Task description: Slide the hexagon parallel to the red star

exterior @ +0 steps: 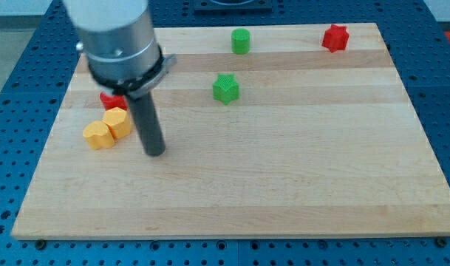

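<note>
A red star block (335, 37) sits near the view's top right corner of the wooden board (284, 185). Two yellow blocks lie at the view's left: a hexagon-like one (117, 121) and another (99, 135) touching it lower left. A red block (112, 100) lies just above them, partly hidden by the arm. My tip (156, 151) rests on the board just right of the yellow blocks, a small gap away from the upper one.
A green star block (226, 88) lies above the middle of the board. A green rounded block (241, 41) sits near the top edge. The arm's grey body (117, 37) covers the board's top left corner.
</note>
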{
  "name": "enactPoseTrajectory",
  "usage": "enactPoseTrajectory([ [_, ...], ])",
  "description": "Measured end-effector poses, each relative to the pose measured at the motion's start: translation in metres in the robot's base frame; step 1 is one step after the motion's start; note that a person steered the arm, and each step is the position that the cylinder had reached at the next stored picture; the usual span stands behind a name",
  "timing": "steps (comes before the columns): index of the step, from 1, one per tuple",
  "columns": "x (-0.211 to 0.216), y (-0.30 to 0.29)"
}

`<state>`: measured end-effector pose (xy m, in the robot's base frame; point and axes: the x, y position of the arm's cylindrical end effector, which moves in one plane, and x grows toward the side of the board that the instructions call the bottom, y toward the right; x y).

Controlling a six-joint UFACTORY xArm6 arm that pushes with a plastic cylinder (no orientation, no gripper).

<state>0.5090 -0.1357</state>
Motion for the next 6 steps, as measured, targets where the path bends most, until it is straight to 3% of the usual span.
enactPoseTrajectory([
  [1, 0.027, -0.042],
  [4, -0.002, -0.168],
  [6, -0.037, -0.166],
])
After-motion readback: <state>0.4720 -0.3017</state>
